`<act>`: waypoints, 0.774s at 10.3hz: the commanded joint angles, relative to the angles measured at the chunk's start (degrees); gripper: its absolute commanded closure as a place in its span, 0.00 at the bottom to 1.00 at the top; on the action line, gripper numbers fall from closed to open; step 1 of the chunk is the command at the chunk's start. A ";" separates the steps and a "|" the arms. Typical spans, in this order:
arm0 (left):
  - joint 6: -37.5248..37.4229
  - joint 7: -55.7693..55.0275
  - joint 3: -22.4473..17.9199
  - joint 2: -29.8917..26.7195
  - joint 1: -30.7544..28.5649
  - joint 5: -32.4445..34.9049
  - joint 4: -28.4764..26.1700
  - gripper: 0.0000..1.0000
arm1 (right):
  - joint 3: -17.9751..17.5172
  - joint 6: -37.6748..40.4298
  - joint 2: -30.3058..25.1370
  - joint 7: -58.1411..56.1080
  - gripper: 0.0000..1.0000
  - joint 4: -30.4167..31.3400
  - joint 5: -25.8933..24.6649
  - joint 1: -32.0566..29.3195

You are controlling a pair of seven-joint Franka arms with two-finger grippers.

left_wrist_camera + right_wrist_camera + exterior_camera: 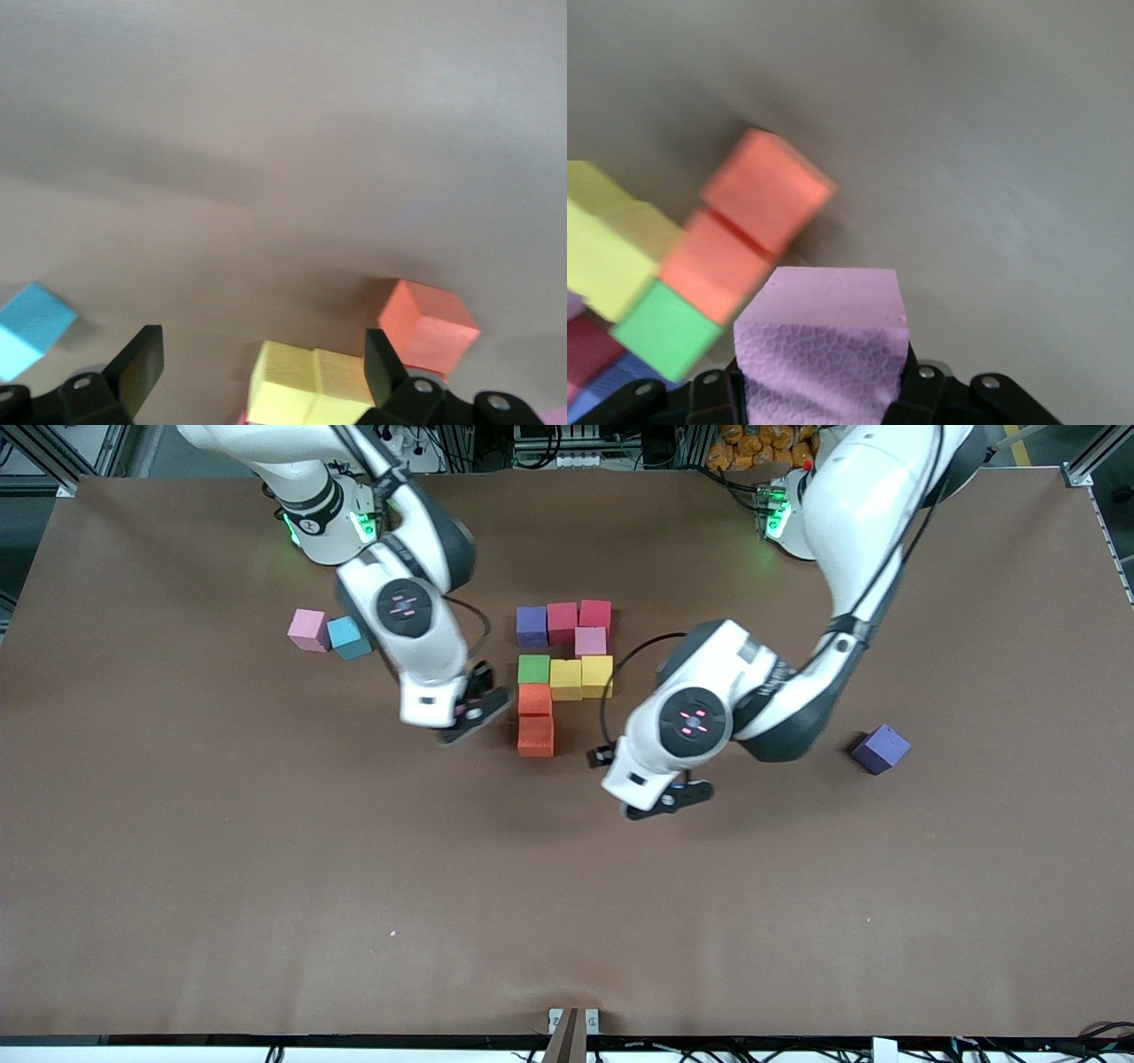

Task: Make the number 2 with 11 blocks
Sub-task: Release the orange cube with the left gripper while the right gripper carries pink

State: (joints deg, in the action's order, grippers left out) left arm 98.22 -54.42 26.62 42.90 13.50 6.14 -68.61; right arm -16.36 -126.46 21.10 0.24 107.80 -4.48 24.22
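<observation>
Readable text: none | Labels, brands, numbers, signs: none legible on the blocks (564,677), the table (266,886) or the robot arms | Small red marks on each arm's wrist: too small to read

This is a robotics lab, set up for manipulation trials. Two white Franka arms (833,558) stand bolted at the edge of a broad table (266,886) covered in plain brown matting, green status lights glowing at their bases. Around the table run aluminium extrusion frame posts (1094,465), and bundles of black cables (567,447) and power sockets sit just past the table edge where the arm bases stand. A camera mount bracket (571,1027) is fixed at the table edge nearest the front camera. On the table lie only small coloured foam blocks (567,669), test props rather than household goods.
</observation>
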 commanded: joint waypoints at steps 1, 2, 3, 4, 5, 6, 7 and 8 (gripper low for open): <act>0.39 -0.78 0.01 -10.69 -6.79 -0.69 -14.14 0.00 | 0.98 1.31 5.78 -6.86 0.68 -8.29 -0.70 5.82; 0.56 -0.34 0.01 -13.86 -10.21 -0.60 -19.15 0.00 | 0.90 0.96 6.84 -10.66 0.68 -9.61 -1.14 7.58; 2.31 -0.16 0.01 -15.72 -13.64 -0.43 -23.55 0.00 | 0.81 0.96 7.28 -12.44 0.68 -10.58 -2.36 8.99; 4.32 -0.16 0.01 -16.35 -17.07 -0.08 -26.64 0.00 | 0.81 0.87 7.55 -15.85 0.68 -11.46 -4.03 9.01; 5.39 -0.24 -0.08 -16.27 -20.23 0.01 -28.23 0.00 | 0.81 0.17 8.16 -21.71 0.68 -12.43 -4.22 8.66; 5.92 -0.16 -0.17 -15.92 -22.70 1.67 -29.56 0.00 | 0.81 -1.40 9.30 -29.25 0.68 -13.57 -4.31 8.48; 6.80 -0.16 0.01 -15.92 -25.68 5.51 -31.48 0.00 | 0.89 -3.33 10.79 -35.16 0.69 -14.45 -4.74 9.09; 8.02 -0.24 0.09 -15.92 -28.67 5.81 -32.89 0.00 | 1.42 -4.13 13.07 -38.87 0.70 -16.38 -4.83 10.22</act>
State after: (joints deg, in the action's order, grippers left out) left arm 103.93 -54.11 25.93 29.02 -11.56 10.22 -97.37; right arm -15.51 -129.64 29.80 -32.78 95.70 -8.09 32.90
